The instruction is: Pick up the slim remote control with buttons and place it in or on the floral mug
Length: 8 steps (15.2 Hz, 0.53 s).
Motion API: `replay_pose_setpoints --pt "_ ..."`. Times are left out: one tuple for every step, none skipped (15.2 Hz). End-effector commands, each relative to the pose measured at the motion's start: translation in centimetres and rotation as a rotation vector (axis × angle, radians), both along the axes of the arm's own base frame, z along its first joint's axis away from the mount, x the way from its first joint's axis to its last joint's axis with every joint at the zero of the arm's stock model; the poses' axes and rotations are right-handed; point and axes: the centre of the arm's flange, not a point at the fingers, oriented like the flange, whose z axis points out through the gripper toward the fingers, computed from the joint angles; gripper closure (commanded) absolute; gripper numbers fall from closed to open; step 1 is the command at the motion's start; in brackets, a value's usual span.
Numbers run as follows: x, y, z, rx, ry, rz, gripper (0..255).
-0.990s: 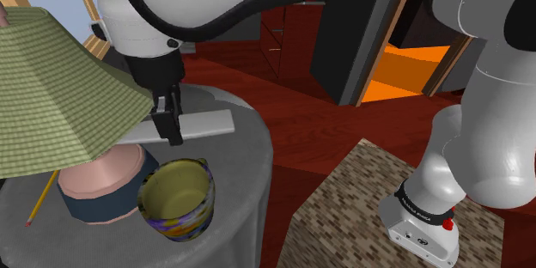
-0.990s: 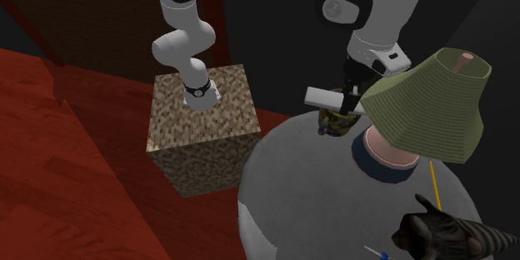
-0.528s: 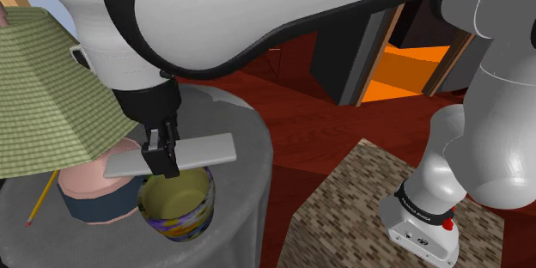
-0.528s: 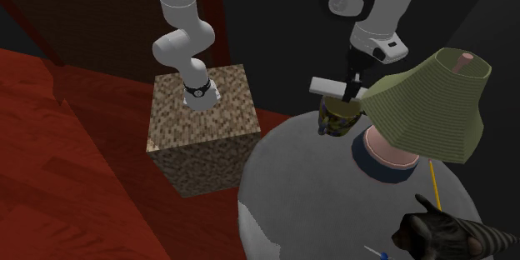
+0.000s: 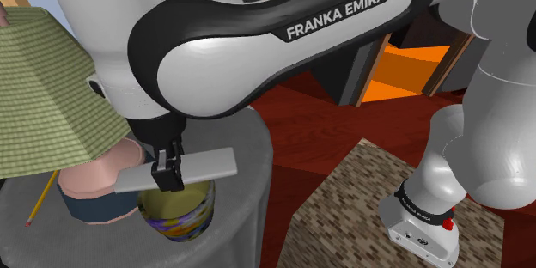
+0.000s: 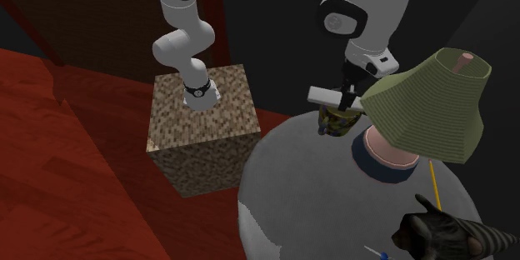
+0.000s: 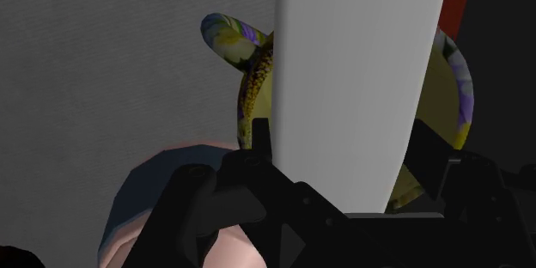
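Starting at the shoulder view's left, I see a green ribbed lampshade (image 5: 43,94) over its pink lamp base (image 5: 99,180), which is banded dark blue low down. The base stands on the round grey table (image 5: 249,150), and a yellow pencil (image 5: 40,199) lies by it on its left side.

Next along is the floral mug (image 5: 178,215), upright and just beside the lamp base, yellowish inside with a purple and yellow pattern outside. The gripper (image 5: 167,174) hangs right over the mug's mouth, its black fingers clamped on the remote (image 5: 206,164). The remote is a plain grey slab held level across the rim, and I can't tell whether it touches the rim. In the wrist view the slab covers much of the mug's opening, and the handle shows off to one side.

Further right the table's edge gives way to a dark red plank floor (image 5: 318,137). The stand (image 5: 344,215), a speckled brown box, sits at the lower right with the arm's white foot on it. Behind it a doorway (image 5: 404,73) glows orange between dark panels.

In the second exterior view a dark, animal-like figure (image 6: 442,232) sits at the table's near edge, past the lamp and well apart from the mug.
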Motion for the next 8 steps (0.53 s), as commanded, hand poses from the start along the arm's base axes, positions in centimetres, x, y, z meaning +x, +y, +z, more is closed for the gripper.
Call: replay_pose_setpoints --pt "-0.02 0.08 -1.04 0.001 -0.001 0.0 255" --pt "-0.02 0.08 -1.95 0.001 -0.001 0.0 255" --pt "-0.03 0.07 -1.95 0.001 -0.001 0.0 255" --pt "-0.03 0.07 -1.95 0.001 -0.001 0.0 255" --pt "-0.02 0.08 -1.95 0.001 -0.001 0.0 255" --pt "-0.02 0.08 -1.95 0.001 -0.001 0.0 255" --pt "-0.02 0.08 -1.95 0.001 -0.001 0.0 255" --pt "-0.02 0.08 -1.95 0.001 -0.001 0.0 255"
